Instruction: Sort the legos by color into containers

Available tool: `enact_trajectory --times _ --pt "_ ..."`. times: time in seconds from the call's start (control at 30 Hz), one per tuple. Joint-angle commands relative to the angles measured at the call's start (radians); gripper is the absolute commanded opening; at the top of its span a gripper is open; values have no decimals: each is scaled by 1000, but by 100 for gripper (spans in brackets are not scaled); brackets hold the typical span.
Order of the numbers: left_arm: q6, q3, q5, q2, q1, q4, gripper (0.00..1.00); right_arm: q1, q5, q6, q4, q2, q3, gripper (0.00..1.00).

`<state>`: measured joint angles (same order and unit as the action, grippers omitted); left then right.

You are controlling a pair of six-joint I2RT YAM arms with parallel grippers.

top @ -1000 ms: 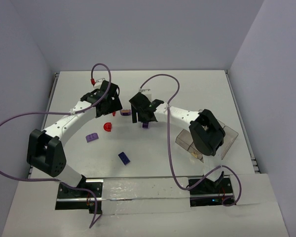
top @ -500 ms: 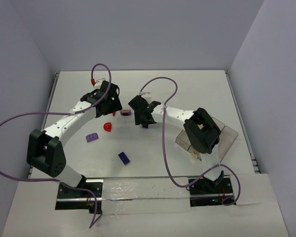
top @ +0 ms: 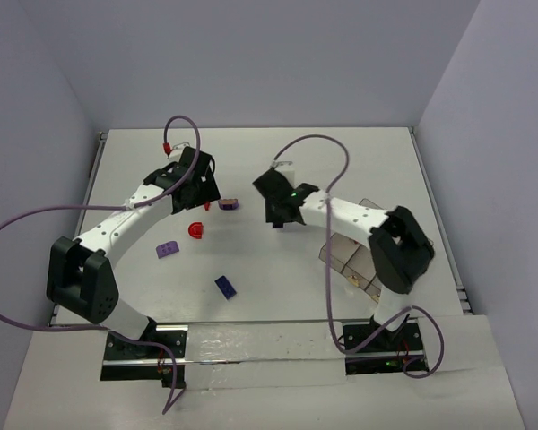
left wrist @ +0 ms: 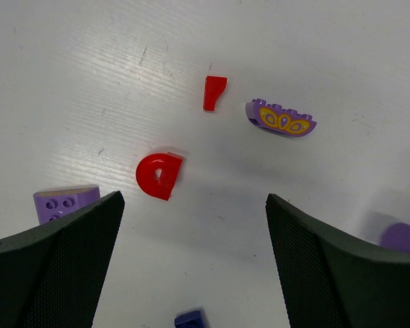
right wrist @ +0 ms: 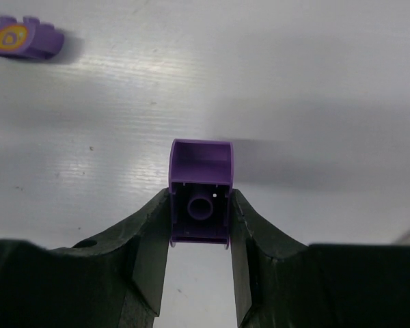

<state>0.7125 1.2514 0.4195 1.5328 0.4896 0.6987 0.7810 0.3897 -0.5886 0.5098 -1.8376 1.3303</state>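
My right gripper (right wrist: 200, 220) is shut on a purple brick (right wrist: 200, 191), hollow underside toward the camera, held just above the table; in the top view this gripper (top: 281, 215) sits mid-table. My left gripper (left wrist: 193, 199) stands open over the table with nothing between its fingers. Ahead of it lie a red half-disc (left wrist: 159, 175), a tiny red piece (left wrist: 213, 92) and a purple arched brick with a yellow pattern (left wrist: 281, 119). A light purple brick (top: 168, 250) and a dark blue brick (top: 225, 286) lie nearer the left arm. The clear tray (top: 336, 253) stands at right, partly hidden by the right arm.
The arched brick (top: 229, 204) lies between the two grippers, and the red half-disc (top: 195, 230) just below the left gripper (top: 200, 193). White walls close in the table on three sides. Purple cables loop above both arms.
The right gripper has shut on the purple brick and moved right with it, the arm's elbow swinging right over the tray. The left arm has not moved.
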Motion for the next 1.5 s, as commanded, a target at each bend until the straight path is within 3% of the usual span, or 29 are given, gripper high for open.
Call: enact_trajectory --times 0.0,0.2,0.4,0.53,0.67,0.87,1.0,1.07,1.13,1.37,1.47 --pt "-36 17 19 -40 -9 -19 92 -123 63 44 -28 265 -104 7" --pt "-63 33 -2 -54 -14 -26 92 -335 76 46 16 594 -363 7" --pt "-67 37 -27 -45 -14 -39 92 -558 79 72 91 844 -499 8" --pt "-75 40 -23 -37 -14 -38 92 -745 43 101 95 873 -538 8" --pt "-74 40 -23 -39 -14 -39 92 -821 -14 118 49 844 -557 10" --pt "-65 33 -42 -49 -14 -45 92 -836 -40 119 -20 772 -562 19" --pt "-64 36 -33 -50 -14 -38 92 -836 -52 123 -40 729 -560 39" --pt "-64 38 -29 -52 -14 -36 92 -837 -49 124 -50 715 -561 56" --pt "-62 40 -26 -54 -14 -33 92 -836 -55 126 -54 710 -558 64" --pt "-65 36 -17 -62 -14 -29 92 -797 -103 152 -42 753 -504 67" --pt "-67 33 -17 -56 -16 -33 92 -659 -86 169 -25 735 -445 68"
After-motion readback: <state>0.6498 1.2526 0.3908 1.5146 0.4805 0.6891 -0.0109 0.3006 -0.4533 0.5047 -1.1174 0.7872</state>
